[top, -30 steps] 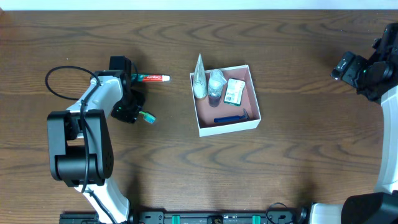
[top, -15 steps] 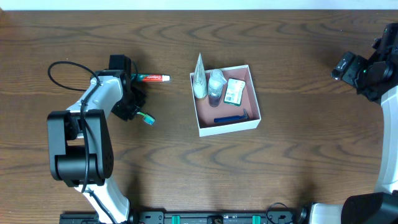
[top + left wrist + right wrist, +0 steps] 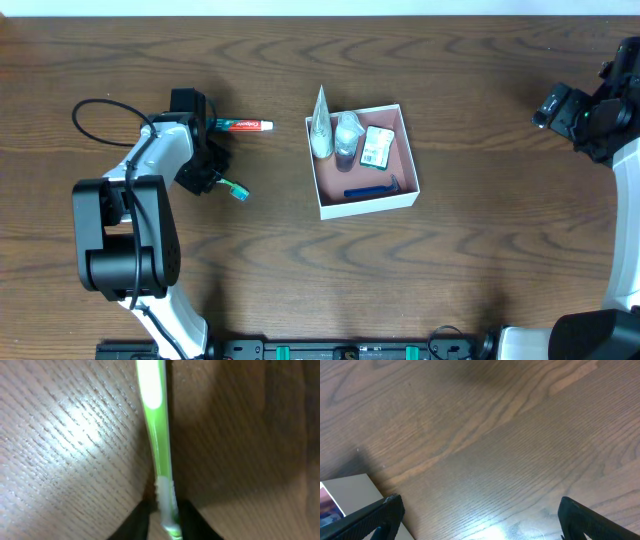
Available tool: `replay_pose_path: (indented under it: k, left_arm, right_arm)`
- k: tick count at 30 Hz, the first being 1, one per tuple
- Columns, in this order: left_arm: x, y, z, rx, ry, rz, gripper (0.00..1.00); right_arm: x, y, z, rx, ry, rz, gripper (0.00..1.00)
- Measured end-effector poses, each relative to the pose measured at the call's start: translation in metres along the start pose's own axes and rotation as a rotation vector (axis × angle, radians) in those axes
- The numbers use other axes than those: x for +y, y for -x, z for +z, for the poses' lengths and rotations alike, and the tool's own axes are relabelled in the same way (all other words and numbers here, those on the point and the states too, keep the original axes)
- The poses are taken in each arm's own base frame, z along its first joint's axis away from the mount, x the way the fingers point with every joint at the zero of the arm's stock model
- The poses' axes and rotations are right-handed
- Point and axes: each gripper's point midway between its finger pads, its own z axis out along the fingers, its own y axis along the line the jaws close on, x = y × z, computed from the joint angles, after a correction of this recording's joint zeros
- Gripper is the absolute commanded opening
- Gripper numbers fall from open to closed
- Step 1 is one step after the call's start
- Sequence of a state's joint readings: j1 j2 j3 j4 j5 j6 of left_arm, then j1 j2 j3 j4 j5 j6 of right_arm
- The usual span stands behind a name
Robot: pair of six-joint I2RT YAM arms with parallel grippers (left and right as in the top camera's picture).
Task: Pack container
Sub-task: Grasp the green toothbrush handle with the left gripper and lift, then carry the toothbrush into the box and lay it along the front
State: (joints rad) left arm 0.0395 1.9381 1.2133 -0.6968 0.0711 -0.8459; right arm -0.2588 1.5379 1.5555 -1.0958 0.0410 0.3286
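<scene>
**Container mid-worktop, four items in; left gripper closing on toothbrush**

Container (image 3: 370,203) sits at the centre of the wooden worktop (image 3: 480,250), slightly rotated, white walls outside and dusty pink inside. Contents:
- white tube (image 3: 320,130) at the far-left corner, its crimped tip sticking out past the rim
- clear bottle (image 3: 347,135) just beside the tube
- green-and-white packet (image 3: 377,146) right of the bottle – it carries print, too small to read
- blue razor (image 3: 372,190) lying along the near wall

Left of the container and well apart from it, a toothpaste tube (image 3: 240,125) lies flat on the worktop. It has a red band with pale lettering, a white cap and a green end, and the brand is not legible at this size.

Left gripper (image 3: 167,520) is low over the worktop just near of the toothpaste tube, closing on a green toothbrush (image 3: 156,435). In the wrist view the handle runs straight up from between the two dark fingers. In the overhead view the teal end (image 3: 232,187) points toward the container.

Right gripper (image 3: 485,515) is at the far right edge of the worktop, fingers spread wide – nothing between them, only wood grain below.
</scene>
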Motion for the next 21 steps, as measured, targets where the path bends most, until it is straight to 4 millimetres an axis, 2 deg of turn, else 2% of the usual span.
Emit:
replay_pose_path:
  k: [13, 14, 16, 18, 21]
  left_arm:
    - [0.000, 0.000, 0.000, 0.002, -0.001, 0.132, 0.19]
    - [0.000, -0.001, 0.000, 0.004, -0.002, 0.149, 0.15]
    - [-0.001, -0.001, 0.000, 0.008, -0.006, 0.178, 0.14]
    - [-0.002, -0.002, -0.002, 0.008, -0.014, 0.209, 0.13]
    - [-0.007, 0.000, -0.014, -0.013, -0.047, 0.250, 0.13]
  right_arm:
    - [0.000, 0.000, 0.000, 0.000, 0.000, 0.000, 0.99]
    - [0.000, 0.000, 0.000, 0.000, 0.000, 0.000, 0.99]
    - [0.000, 0.000, 0.000, 0.000, 0.000, 0.000, 0.99]
    - [0.000, 0.000, 0.000, 0.000, 0.000, 0.000, 0.99]
    - [0.000, 0.000, 0.000, 0.000, 0.000, 0.000, 0.99]
